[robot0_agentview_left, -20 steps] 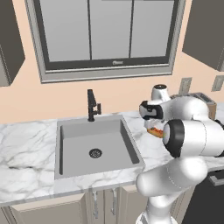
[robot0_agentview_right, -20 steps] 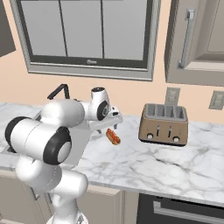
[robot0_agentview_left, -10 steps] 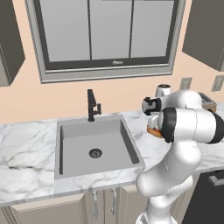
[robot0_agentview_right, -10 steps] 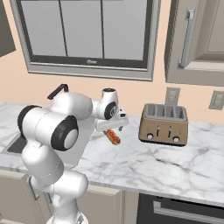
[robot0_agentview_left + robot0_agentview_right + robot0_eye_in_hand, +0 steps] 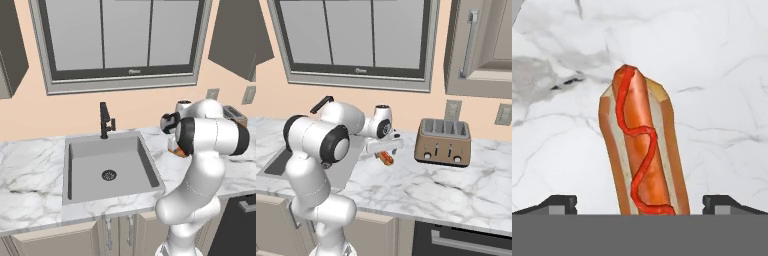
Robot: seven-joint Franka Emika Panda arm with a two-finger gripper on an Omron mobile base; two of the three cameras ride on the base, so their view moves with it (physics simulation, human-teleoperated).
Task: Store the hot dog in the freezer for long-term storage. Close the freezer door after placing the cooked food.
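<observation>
The small hot dog point(image 5: 643, 150), a reddish-brown sausage with a wavy red sauce line in a tan-orange bun, lies flat on the white grey-veined marble counter point(image 5: 446, 185). In the hand view it runs lengthwise between the two dark finger tips point(image 5: 559, 204), which stand well apart at either side of its near end, neither touching the bun. The two-finger gripper point(image 5: 385, 150) is therefore spread wide, with nothing held.

In the right base view the white arm reaches forward and down over the counter, the gripper hanging directly above the hot dog point(image 5: 386, 158). The hot dog sits on the marble between the grey rectangular sink basin point(image 5: 107, 167) and the brown four-slot toaster point(image 5: 443, 141), nearer the sink edge, well apart from the toaster.

In the left base view the arm's elbow covers most of the hot dog point(image 5: 173, 151); only a small orange edge shows beside the white link. The gripper point(image 5: 170, 131) there is largely hidden by the arm, and its finger spacing cannot be told from that view.

A black faucet point(image 5: 105, 120) stands at the back of the sink. A large dark-framed window point(image 5: 125, 42) fills the wall above. A grey upper cabinet door with a vertical bar handle point(image 5: 470, 42) hangs above the toaster.
</observation>
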